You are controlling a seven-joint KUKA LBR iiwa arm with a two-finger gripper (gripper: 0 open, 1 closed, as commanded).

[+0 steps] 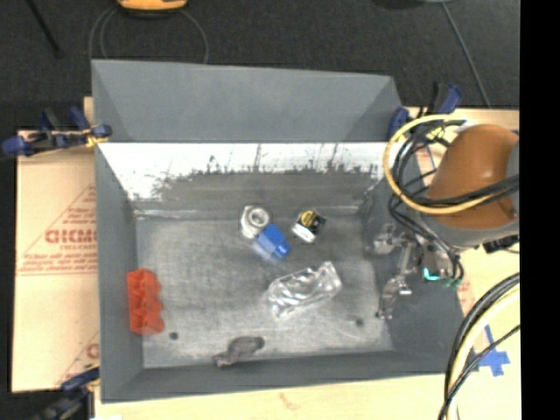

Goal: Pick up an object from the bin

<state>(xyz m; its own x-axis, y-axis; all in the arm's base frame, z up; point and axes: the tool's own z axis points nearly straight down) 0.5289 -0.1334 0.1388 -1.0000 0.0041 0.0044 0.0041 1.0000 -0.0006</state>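
Camera view: a small dark thing (241, 350) by the near wall of the bin (245, 103), then a red block (144, 302) at left and a crumpled clear bag (304, 289) mid-floor. Right of the bag the gripper (388, 268) hangs over bare floor, fingers spread wide and empty. Farther back lie a blue-and-white piece (265, 233) and a black-and-yellow bit (308, 225).

Plainly a robotics lab: grey sheet-metal bin (245, 103) at centre, cabled robot arm (468, 178) with orange-brown cover at three o'clock, dark carpet floor (280, 24) at twelve.

Orange domed wrist cover (472, 175), looped yellow-black cables (392, 161)
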